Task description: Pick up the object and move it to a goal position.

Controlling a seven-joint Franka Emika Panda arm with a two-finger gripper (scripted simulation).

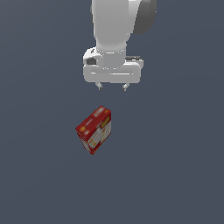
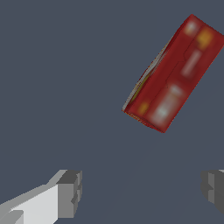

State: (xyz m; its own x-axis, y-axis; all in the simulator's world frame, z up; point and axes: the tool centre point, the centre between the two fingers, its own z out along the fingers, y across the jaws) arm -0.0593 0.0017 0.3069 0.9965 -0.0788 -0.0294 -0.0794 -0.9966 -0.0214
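Gripper (image 1: 113, 87) spread wide, holding nothing, apart from the box (image 1: 95, 129).
The red box stood skewed on the grey floor (image 1: 39, 175), lower than the gripper in the exterior view, untouched by either finger (image 2: 69, 193).

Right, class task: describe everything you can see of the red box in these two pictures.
The red box is a small rectangular carton, cardboard by the look of it, mostly red with white and yellow-orange printed panels; the print is too blurred to read. It looks closed and undamaged. It sits alone on the plain dark grey floor, turned at an angle to the picture edges. Nothing else touches it: the open gripper is apart from it, its fingers to one side of the box.
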